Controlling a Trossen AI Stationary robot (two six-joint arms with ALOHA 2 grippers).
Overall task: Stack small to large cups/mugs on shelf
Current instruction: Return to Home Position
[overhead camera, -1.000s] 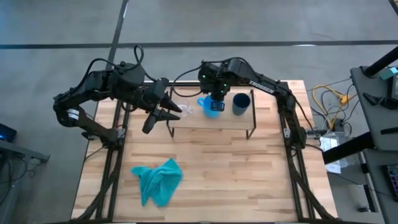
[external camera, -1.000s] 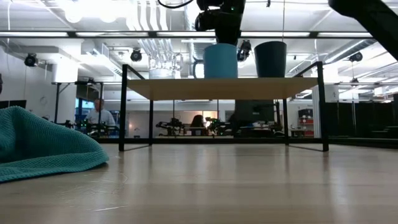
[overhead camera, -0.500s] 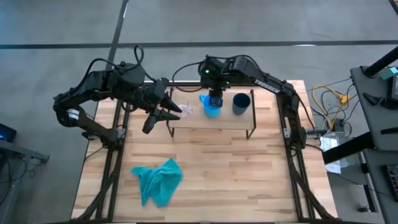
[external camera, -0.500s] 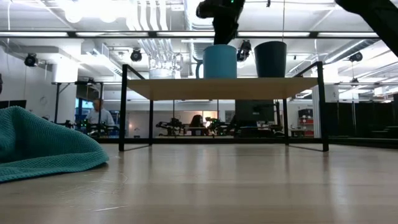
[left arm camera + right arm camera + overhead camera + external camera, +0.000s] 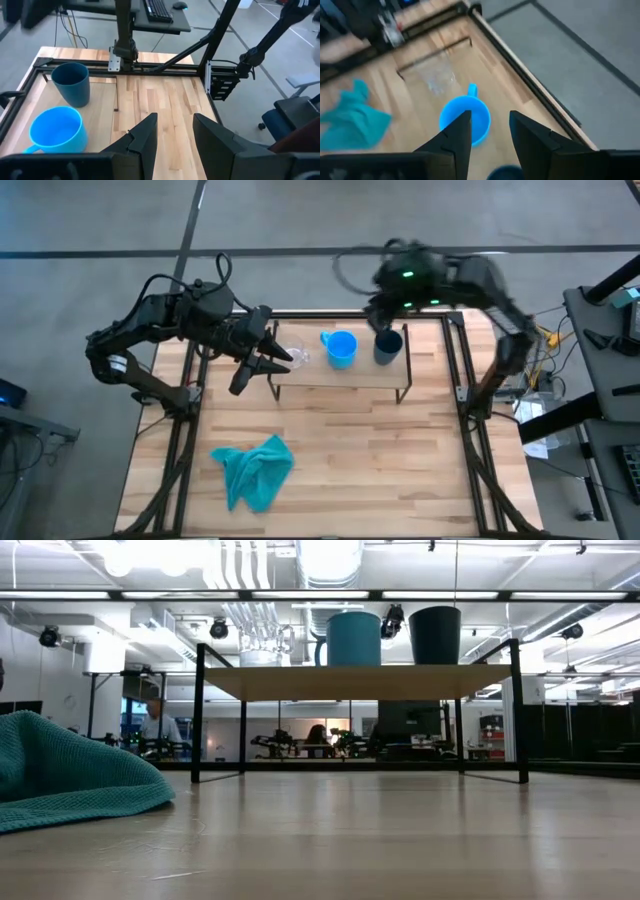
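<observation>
Since the clear cup (image 5: 298,356), blue mug (image 5: 342,348) and navy cup (image 5: 388,346) line the shelf (image 5: 340,376) from nine to three o'clock, the left gripper (image 5: 175,122) at nine and right gripper (image 5: 490,117) near one hang empty, fingers parted.

My bench (image 5: 340,440) is light wood in planks, smooth, with a soft sheen where seen low across it. The shelf (image 5: 360,682) is a matt light-wood board on thin black metal wire legs. The teal cloth (image 5: 70,775) is a rough, ribbed weave. The blue mug (image 5: 342,348) and the dark navy cup (image 5: 388,345) are smooth and opaque. The clear cup (image 5: 297,356) is transparent and glossy. My left hand (image 5: 175,117) and right hand (image 5: 490,115) are dark, matt and plastic-looking.
</observation>
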